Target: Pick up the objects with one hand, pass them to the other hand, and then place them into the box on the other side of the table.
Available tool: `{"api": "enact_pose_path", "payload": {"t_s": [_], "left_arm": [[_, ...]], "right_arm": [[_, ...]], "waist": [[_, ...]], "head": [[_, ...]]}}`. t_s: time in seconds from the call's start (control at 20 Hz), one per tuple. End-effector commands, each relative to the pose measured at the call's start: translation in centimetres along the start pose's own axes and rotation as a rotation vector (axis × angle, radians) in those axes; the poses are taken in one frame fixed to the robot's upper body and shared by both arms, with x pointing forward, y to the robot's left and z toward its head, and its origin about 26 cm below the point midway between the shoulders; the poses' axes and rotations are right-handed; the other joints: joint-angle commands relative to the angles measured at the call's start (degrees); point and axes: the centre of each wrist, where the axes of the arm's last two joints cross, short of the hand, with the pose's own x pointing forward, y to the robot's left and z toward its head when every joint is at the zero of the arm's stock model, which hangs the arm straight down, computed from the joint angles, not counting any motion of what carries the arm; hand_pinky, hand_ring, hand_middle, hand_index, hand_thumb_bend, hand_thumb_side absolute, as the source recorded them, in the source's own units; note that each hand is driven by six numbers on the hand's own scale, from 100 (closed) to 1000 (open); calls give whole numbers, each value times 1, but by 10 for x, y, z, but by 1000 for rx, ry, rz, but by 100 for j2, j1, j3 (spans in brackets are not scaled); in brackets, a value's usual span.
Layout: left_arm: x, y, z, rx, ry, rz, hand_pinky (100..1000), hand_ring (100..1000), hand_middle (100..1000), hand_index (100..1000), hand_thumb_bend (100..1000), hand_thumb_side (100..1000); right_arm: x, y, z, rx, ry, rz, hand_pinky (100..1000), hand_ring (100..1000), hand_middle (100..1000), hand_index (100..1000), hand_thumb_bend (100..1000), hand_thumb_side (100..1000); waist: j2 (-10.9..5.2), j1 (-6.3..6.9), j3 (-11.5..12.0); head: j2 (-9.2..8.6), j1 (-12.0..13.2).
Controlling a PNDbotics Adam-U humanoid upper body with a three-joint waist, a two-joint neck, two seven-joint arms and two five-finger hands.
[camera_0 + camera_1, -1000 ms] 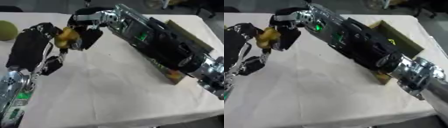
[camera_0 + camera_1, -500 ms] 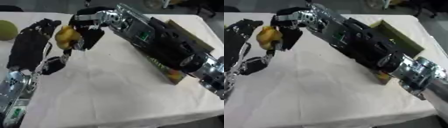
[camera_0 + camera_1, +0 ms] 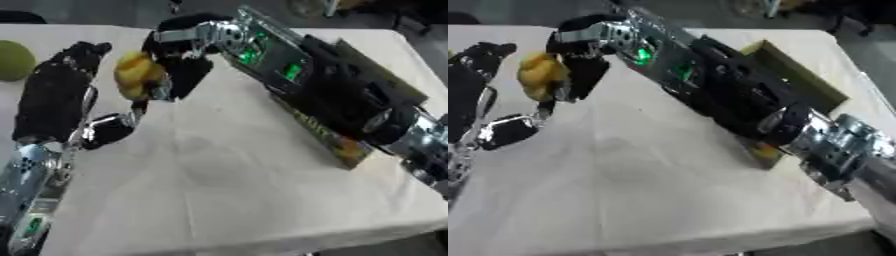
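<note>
A lumpy yellow object (image 3: 136, 75) hangs above the table's left part. My right hand (image 3: 187, 69) has come across from the right and is shut on it, with the fingers curled behind and under it. Just left of the object stands my left hand (image 3: 56, 95), open, fingers straight and pointing away, its thumb (image 3: 107, 131) sticking out below; a narrow gap separates it from the object. The cardboard box (image 3: 791, 71) lies along the table's right side, mostly hidden under my right forearm (image 3: 332, 85).
A green ball (image 3: 14, 60) sits at the far left edge of the table. A white cloth (image 3: 236, 190) covers the table from the far edge to the near edge. A dark floor shows beyond the far edge.
My left hand has opened and drawn back to the left, away from the yellow object. The object stays in my right hand and has shifted slightly to the right.
</note>
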Motion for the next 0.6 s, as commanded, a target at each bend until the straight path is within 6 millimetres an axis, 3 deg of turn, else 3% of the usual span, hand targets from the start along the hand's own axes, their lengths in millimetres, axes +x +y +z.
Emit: {"api": "enact_pose_path", "payload": {"t_s": [0.05,0.25,0.5,0.6], "left_arm": [[-5,4,-2,-38,20,60,663,762,763,911,577,627],[-29,4,3,-108,71,139,652,750,750,906,537,687],[-65,19,14,-66,176,244,618,717,717,884,396,745],[-80,29,20,-19,222,286,571,681,665,865,335,728]], "right_arm": [[-6,-15,22,-60,3,-13,718,501,246,475,100,263],[-13,-23,46,-161,-7,-100,731,493,237,481,100,279],[-21,-32,88,-291,-10,-194,743,486,225,483,100,327],[-26,-31,105,-344,7,-232,741,484,224,488,100,336]], "waist": [[7,-26,7],[35,4,-4],[88,31,-8],[108,39,-1]], "head": [[-11,-38],[-11,-18],[-11,-2],[-11,-19]]}}
